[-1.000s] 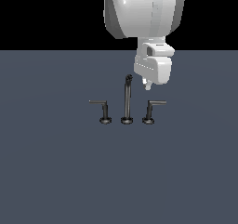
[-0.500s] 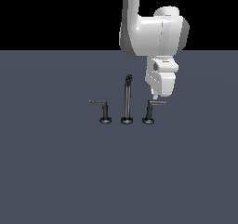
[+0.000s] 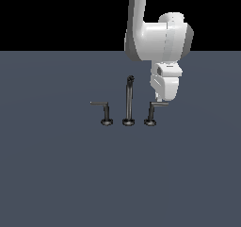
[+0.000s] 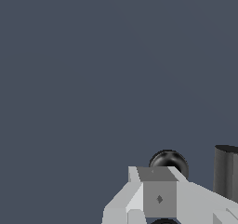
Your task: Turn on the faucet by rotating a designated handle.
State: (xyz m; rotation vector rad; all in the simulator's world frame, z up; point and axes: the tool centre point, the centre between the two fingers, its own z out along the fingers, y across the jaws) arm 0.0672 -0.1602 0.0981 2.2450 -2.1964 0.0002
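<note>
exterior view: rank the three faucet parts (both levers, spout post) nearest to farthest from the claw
1. The handle, on the exterior view's right, right below the claw.
2. The spout post, in the middle.
3. The thin-bar lever, on the exterior view's left, farthest.

Three parts of the faucet (image 3: 128, 103) are set in a row on the floor (image 3: 56, 174), well away from its edges. The spout post (image 3: 128, 99) is placed in the middle. The handle (image 3: 155, 110) is found at the exterior view's right, with the gripper (image 3: 164, 99) positioned just above its bar (contact cannot be told). The second lever (image 3: 102, 110) is set at the exterior view's left.
</note>
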